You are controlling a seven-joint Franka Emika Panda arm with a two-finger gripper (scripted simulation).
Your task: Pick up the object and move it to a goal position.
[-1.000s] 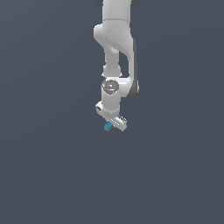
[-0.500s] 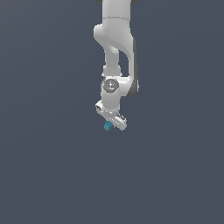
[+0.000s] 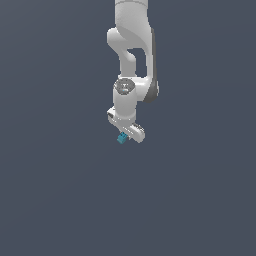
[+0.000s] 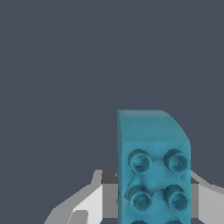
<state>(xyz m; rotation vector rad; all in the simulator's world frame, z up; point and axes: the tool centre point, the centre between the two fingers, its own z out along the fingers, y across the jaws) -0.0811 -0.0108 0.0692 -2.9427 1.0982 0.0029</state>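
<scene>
- The white Panda arm (image 3: 131, 60) reaches down from the top of the exterior view, with its hand (image 3: 123, 138) at the lowest point, roughly mid-frame.
- The hand is pinching the teal-blue studded brick (image 3: 121, 138): in the exterior view the brick sits right under the hand's body, and in the wrist view the brick (image 4: 153, 166) fills the space between the two pale fingers (image 4: 89, 201), its round studs facing the camera.
- Nothing but flat dark grey shows around and beyond the brick in either view, so it cannot be told from these pictures whether the brick hangs clear of the worktop or just above it; no shadow or edge gives the height away.
- No goal marker is visible in either view, so where the brick is meant to end up is not shown.
- Judged from this, the pick-up looks done and the carrying step is in hand.
- The next move calls for holding the pinch steady while the arm carries the brick towards the goal, without any twist that might let so small a piece slip out from between the fingers.
</scene>
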